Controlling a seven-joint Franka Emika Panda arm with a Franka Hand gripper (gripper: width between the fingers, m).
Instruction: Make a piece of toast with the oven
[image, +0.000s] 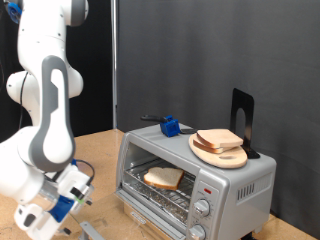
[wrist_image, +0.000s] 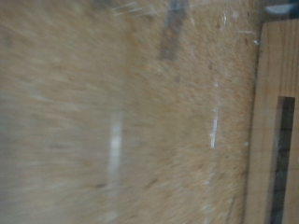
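Nearest the camera, the robot arm (image: 45, 120) is filling the exterior view's left, its tool (image: 45, 215) hanging low by the counter (image: 100, 150), right by the oven's open door. The fingers are apart, they're near the bottom edge. The piece of toast (image: 163, 178) is already sitting on the rack inside the oven, so I'm guessing we're at the door-and-knobs stage, which needs a careful reach. The wrist view is just showing blurry wood grain.
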